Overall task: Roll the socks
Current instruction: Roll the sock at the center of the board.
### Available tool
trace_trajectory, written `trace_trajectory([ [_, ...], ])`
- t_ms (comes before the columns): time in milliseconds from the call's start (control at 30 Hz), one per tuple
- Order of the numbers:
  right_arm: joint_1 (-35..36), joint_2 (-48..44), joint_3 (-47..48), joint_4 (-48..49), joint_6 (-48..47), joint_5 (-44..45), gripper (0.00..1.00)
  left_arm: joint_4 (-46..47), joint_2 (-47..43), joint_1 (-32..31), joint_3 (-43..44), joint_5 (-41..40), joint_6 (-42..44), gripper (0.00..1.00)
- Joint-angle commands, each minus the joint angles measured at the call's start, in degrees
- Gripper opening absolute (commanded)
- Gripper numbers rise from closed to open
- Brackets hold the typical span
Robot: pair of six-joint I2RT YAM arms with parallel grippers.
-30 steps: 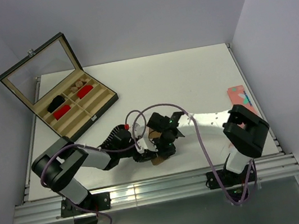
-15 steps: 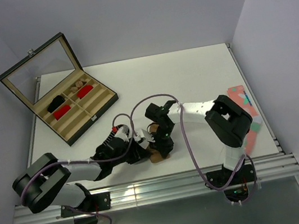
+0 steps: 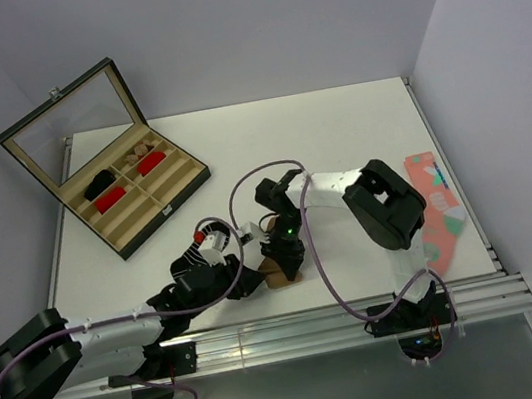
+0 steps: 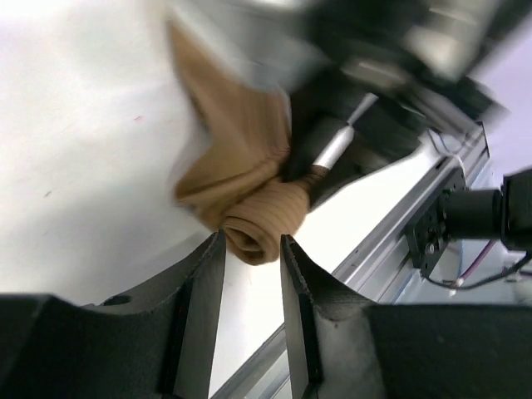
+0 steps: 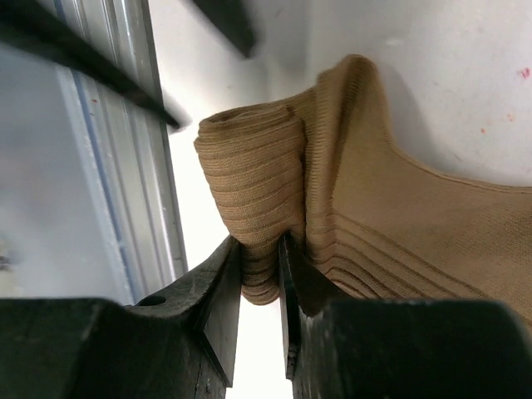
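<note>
**Tan sock part-rolled at the near edge of the table (image 3: 337, 138), met by both grippers.**

From the left: my left gripper (image 3: 246, 279) lies low and points right at the rolled end of the tan sock (image 3: 279, 270), which sits at its fingertips. Its jaws stand narrow, and I cannot tell whether they pinch the roll or only bracket it. The unrolled length leads away from the near rail (image 3: 287, 330), so I judge the roll must advance that way. The right gripper (image 3: 288, 244), reaching down from above, is clamped on a fold of the roll. I can make out the black striped sock by the left gripper. Against half a second ago, the left arm has stretched flatter and leftward. The right arm has folded in, baring the coral-pink sock (image 3: 438, 218). The tan sock has not shifted.
</note>
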Motion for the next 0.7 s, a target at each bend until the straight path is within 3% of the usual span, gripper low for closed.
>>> trace_trajectory([
  [0, -0.8, 5.2, -0.4, -1.1, 0.6, 8.4, 0.14, 3.0, -3.1, -2.2, -0.2, -3.7, 7.4, 0.39],
  [367, -1.5, 10.2, 3.8, -5.5, 0.3, 10.3, 0.15, -8.8, 3.4, -6.8, 12.2, -5.4, 23.9, 0.51],
  [667, -1.6, 11.7, 5.3, -7.9, -0.7, 12.3, 0.15, -9.7, 11.6, -6.8, 16.2, -0.7, 28.4, 0.54],
])
